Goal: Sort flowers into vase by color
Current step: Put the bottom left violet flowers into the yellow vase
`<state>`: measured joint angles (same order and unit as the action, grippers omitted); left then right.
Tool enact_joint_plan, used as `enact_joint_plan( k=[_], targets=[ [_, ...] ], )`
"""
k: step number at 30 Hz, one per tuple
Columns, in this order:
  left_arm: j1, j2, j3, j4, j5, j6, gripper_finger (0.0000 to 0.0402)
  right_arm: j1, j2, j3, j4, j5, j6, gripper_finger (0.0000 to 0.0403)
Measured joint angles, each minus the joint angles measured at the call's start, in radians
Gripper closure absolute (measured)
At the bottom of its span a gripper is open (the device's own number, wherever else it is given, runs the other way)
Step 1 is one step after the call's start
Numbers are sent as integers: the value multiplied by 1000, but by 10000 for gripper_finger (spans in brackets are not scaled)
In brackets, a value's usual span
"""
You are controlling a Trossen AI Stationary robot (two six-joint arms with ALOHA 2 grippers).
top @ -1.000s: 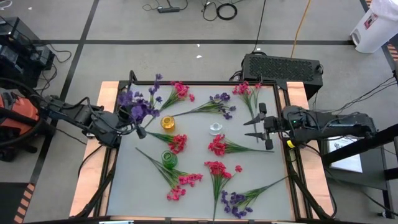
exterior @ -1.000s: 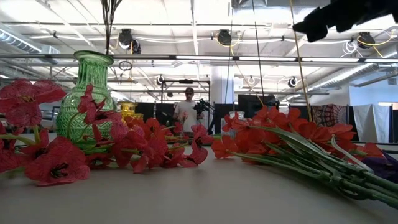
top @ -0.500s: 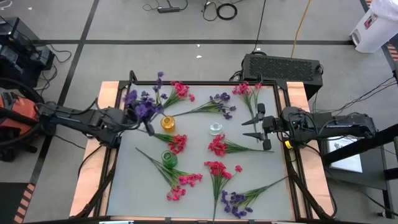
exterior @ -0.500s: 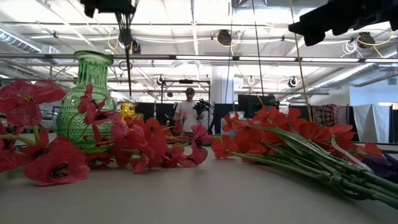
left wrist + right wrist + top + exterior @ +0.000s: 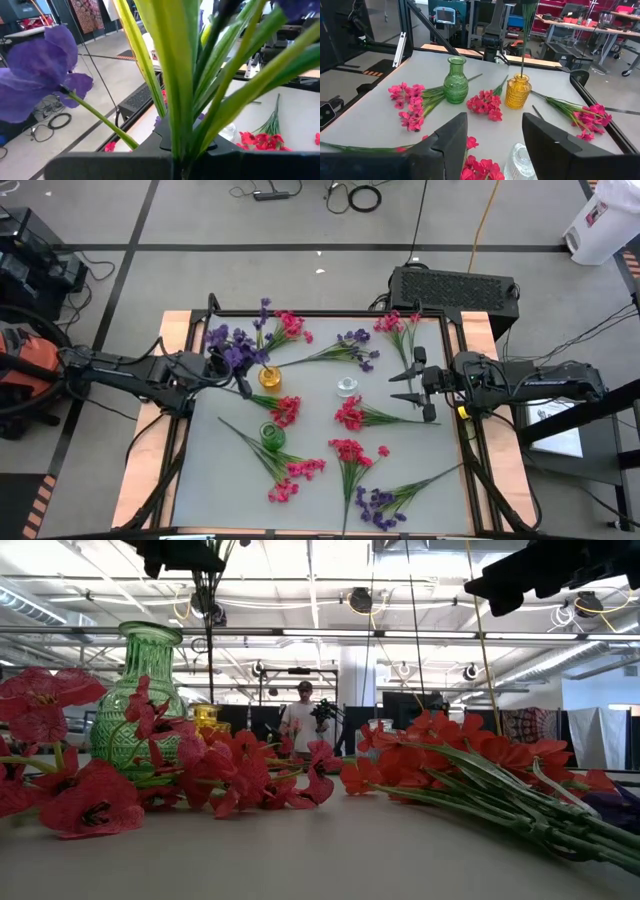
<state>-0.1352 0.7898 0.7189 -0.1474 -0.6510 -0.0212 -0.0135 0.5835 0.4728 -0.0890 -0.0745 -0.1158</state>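
Observation:
My left gripper (image 5: 236, 382) is shut on a purple flower sprig (image 5: 229, 347) at the table's far left, beside the yellow vase (image 5: 270, 377). In the right wrist view the sprig's thin stem (image 5: 522, 60) drops straight into the yellow vase's (image 5: 519, 92) mouth. My right gripper (image 5: 398, 386) hovers open over the table's right side and touches nothing. The clear vase (image 5: 347, 387) and green vase (image 5: 272, 435) stand near the middle. Pink-red sprigs (image 5: 350, 415) and purple sprigs (image 5: 355, 345) lie flat on the table. My left gripper pinches the sprig's bundle of green stems and leaves (image 5: 180, 130) between its two fingers, coming level from the table's left, across the stems. The sprig stands about upright, blossoms (image 5: 40, 75) above the fingers. Its stem hangs below, lower end (image 5: 522, 74) in the yellow vase's mouth.
More pink-red sprigs lie at the far edge (image 5: 285, 328) (image 5: 400, 325), beside the green vase (image 5: 285, 410) and toward the near edge (image 5: 295, 470). A purple sprig (image 5: 380, 502) lies near right. A black frame (image 5: 170, 330) borders the table. A person (image 5: 300, 720) stands far behind.
My left gripper has moved toward the table's right, toward the yellow vase, and somewhat down, staying shut on the purple sprig. The sprig has travelled with it, and its stem now hangs at the vase's mouth.

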Motion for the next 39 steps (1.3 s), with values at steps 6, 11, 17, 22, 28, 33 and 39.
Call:
enact_joint_plan(
  k=[6,11,17,22,28,33,39],
  targets=[
    [0,0,-11,-30,0,-26,389,0,0,0,0,0,0,220],
    [3,0,-38,-20,0,-27,389,0,0,0,0,0,0,220],
    [31,1,-103,7,-1,-45,389,0,0,0,0,-1,12,220],
    [52,5,-139,10,-1,-100,387,0,0,0,0,-1,26,220],
    [61,5,-154,7,1,-149,362,0,0,0,-1,-1,26,220],
    [61,5,-154,4,-1,-158,309,0,0,0,-9,-1,30,220],
    [61,5,-154,-4,5,-175,240,0,0,0,-28,-1,48,220]
  ],
)
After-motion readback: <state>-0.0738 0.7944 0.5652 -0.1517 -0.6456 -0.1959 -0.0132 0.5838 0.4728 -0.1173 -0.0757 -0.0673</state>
